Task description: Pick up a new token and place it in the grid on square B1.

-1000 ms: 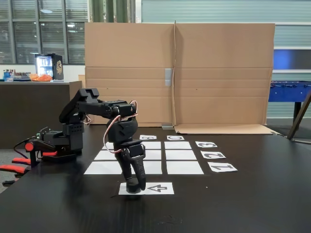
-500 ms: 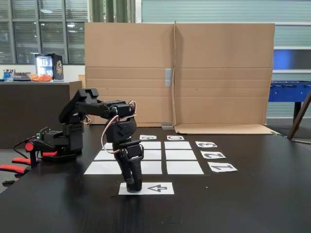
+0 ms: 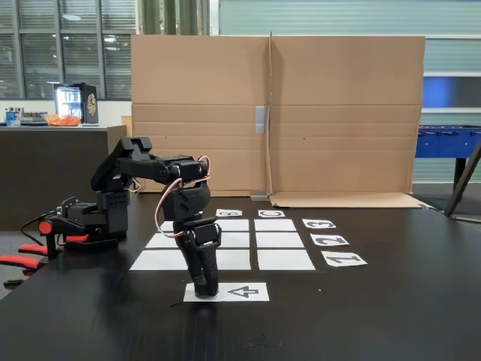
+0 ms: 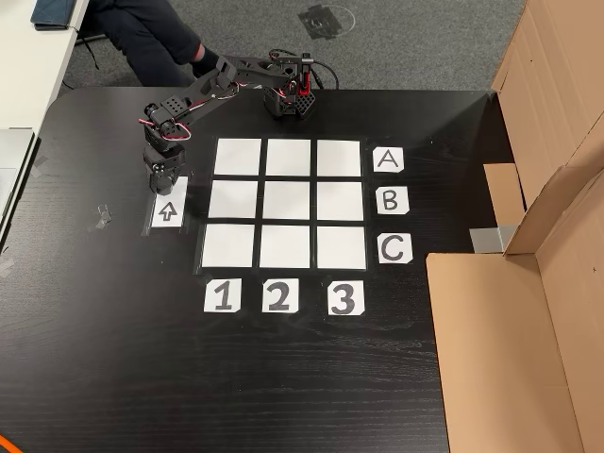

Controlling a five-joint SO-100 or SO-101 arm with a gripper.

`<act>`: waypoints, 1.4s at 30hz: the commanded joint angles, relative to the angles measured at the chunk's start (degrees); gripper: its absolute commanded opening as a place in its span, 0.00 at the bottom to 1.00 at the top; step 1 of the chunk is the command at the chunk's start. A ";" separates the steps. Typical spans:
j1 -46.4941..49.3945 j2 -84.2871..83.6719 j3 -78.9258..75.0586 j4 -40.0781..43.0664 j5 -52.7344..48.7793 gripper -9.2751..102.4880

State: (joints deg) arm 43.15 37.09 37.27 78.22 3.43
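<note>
Token at tips of gripper (image 3: 204,292), hard to make out. Gripper pointed down onto arrow sheet (image 4: 169,209), at 9 o'clock from grid (image 4: 286,204) in other view. Square B1 (image 4: 232,200) bare. Jaws most likely gripped something.

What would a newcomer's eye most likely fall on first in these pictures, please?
Probably the grid of nine white paper squares, bright against the black table, with A B C labels on its right and 1 2 3 below it in the other view. Next comes the black arm, its gripper reaching down onto the arrow-printed sheet beside the grid. A tall cardboard screen stands behind the table in the fixed view.
</note>
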 commanded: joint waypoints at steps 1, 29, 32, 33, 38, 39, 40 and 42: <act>-0.70 6.68 -1.67 0.97 0.70 0.20; -13.01 46.67 25.66 11.87 0.70 0.19; -14.59 49.04 30.32 11.51 0.62 0.19; -14.94 49.39 31.73 11.25 0.62 0.19; -17.23 50.98 40.78 8.70 0.53 0.18; -17.67 51.06 42.19 8.44 0.53 0.18; -18.02 51.06 43.42 8.44 0.53 0.18; -18.46 50.71 45.09 8.17 0.53 0.18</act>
State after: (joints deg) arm 25.49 84.99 81.21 87.19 3.87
